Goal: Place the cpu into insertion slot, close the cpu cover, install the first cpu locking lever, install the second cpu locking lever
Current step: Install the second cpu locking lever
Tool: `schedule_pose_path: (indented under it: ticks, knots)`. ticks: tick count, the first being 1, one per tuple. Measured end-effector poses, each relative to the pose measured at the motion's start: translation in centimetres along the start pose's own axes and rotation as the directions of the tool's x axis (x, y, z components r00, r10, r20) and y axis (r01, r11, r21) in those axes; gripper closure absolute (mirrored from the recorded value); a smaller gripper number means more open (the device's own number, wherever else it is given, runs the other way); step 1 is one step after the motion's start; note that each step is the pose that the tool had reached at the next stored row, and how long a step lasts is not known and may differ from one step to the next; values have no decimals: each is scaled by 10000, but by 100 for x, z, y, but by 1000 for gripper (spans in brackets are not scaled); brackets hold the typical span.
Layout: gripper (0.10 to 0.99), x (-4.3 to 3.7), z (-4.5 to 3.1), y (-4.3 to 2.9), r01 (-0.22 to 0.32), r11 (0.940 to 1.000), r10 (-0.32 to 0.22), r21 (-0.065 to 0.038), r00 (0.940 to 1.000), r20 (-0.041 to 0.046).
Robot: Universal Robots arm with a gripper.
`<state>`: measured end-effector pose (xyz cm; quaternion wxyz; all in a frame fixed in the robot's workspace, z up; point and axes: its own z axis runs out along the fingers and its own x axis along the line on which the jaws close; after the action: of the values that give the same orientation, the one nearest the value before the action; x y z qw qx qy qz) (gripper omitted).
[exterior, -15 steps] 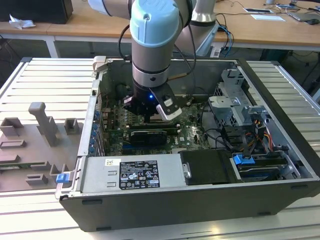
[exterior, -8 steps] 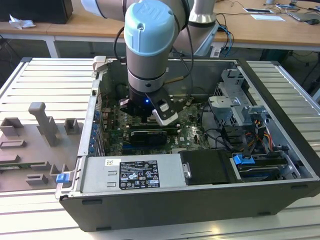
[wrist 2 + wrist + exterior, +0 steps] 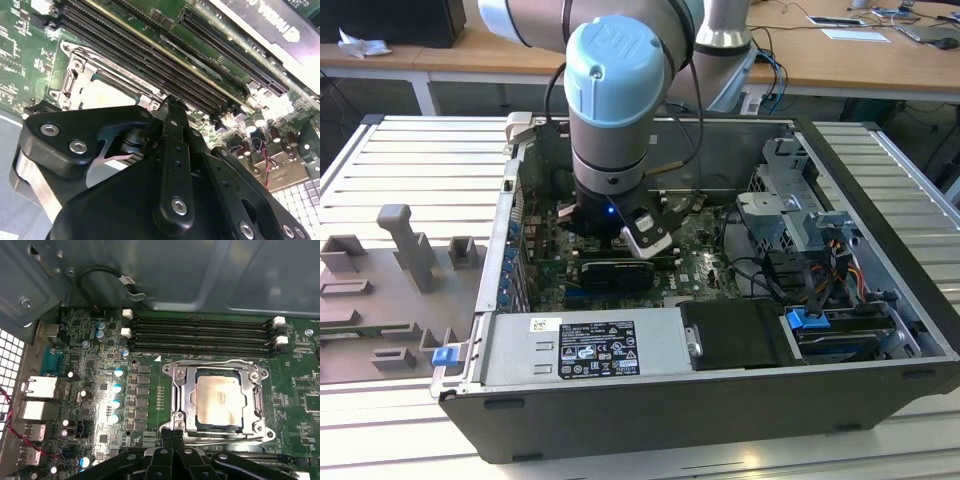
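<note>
The cpu (image 3: 217, 400), a pale square chip, lies flat in the insertion slot (image 3: 169, 371) on the green board. The silvery cpu cover (image 3: 182, 390) lies down around it, with the chip showing through its window. Thin wire levers run along the socket's side by the memory slots (image 3: 215, 361) and along the side by the gripper (image 3: 220, 439). My gripper (image 3: 173, 432) is shut, its black tips together at the socket's corner with nothing seen between them. In the second wrist view the gripper (image 3: 170, 102) hangs just over the socket edge beside the cpu (image 3: 107, 92). In the exterior view the arm (image 3: 615, 100) reaches down into the computer case.
Long black memory slots (image 3: 200, 332) run beside the socket. Blue-topped capacitors (image 3: 117, 387) and rear ports (image 3: 40, 390) stand on its other side. The grey case wall (image 3: 200, 270) and a black cable (image 3: 100, 272) lie beyond. The power supply (image 3: 585, 350) and drive cage (image 3: 790, 200) crowd the case.
</note>
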<state>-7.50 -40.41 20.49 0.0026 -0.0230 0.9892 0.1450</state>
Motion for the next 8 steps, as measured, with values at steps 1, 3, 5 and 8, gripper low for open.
schedule_pose_path:
  ticks: [1,3,5,8]
  knots:
    - [980,3,9,-2,1,10000,-1,-15,10000,2]
    - [980,9,34,-10,5,10000,-5,-60,10000,4]
    - [980,11,48,-10,2,9999,-2,-105,10000,5]
    - [980,11,69,2,2,9998,-1,-210,10000,12]
